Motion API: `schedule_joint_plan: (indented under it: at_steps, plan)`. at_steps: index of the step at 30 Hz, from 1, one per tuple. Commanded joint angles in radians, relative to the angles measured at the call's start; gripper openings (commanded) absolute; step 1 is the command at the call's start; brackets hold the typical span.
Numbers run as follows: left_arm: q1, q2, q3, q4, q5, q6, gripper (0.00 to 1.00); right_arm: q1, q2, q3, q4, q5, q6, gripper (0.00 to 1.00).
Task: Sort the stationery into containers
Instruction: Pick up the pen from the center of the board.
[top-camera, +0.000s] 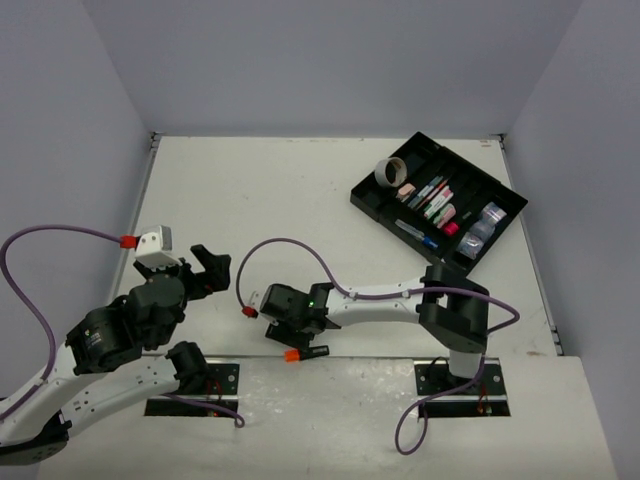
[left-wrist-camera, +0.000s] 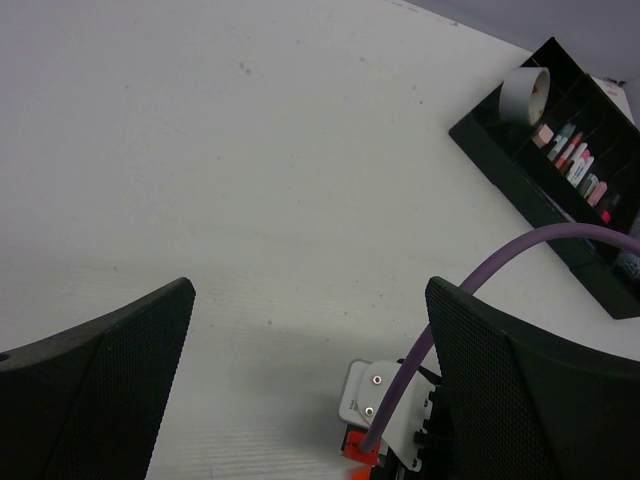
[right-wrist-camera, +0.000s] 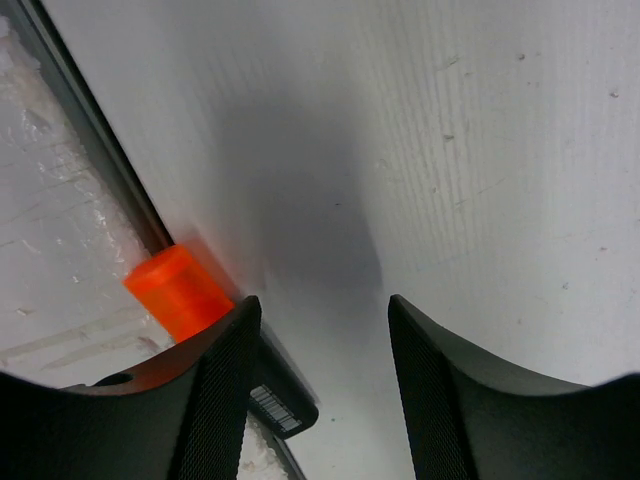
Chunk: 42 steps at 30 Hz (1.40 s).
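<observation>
Black plastic tray (top-camera: 385, 212), grey tape ring (top-camera: 388, 172) inside

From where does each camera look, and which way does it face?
Top external: above and behind the bases, looking down on the table; left arm and right arm show.
Left wrist: facing across the table toward the black tray; the open left gripper frames it.
Right wrist: low, facing the table's near edge and an orange cylinder; the open right gripper shows.
Shared: top and left wrist both show the tray and tape ring.
</observation>
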<state>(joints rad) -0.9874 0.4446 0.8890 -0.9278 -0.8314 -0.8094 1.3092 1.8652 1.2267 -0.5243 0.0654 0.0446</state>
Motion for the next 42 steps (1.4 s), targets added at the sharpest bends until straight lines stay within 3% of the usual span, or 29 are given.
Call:
schedule_joint_plan:
  at_steps: [1,6,14,24,32,42]
  plan:
    - [0.007,0.006,0.011,-0.003,-0.035,-0.016,1.00,0.030,0.005,0.037,-0.018,0.019,0.027,0.56]
    - [0.006,0.003,0.011,-0.003,-0.035,-0.016,1.00,0.035,0.013,0.021,-0.010,0.090,0.067,0.55]
    - [0.006,0.014,0.011,-0.003,-0.032,-0.014,1.00,0.033,-0.131,0.005,0.007,0.141,0.082,0.55]
    - [0.007,-0.021,0.013,-0.020,-0.053,-0.040,1.00,0.047,-0.219,-0.113,0.013,-0.087,0.047,0.55]
    - [0.006,-0.003,0.016,-0.028,-0.058,-0.047,1.00,0.098,-0.141,-0.113,0.012,-0.110,0.058,0.55]
    - [0.007,0.003,0.017,-0.026,-0.054,-0.044,1.00,0.101,-0.053,-0.083,0.024,0.062,0.078,0.49]
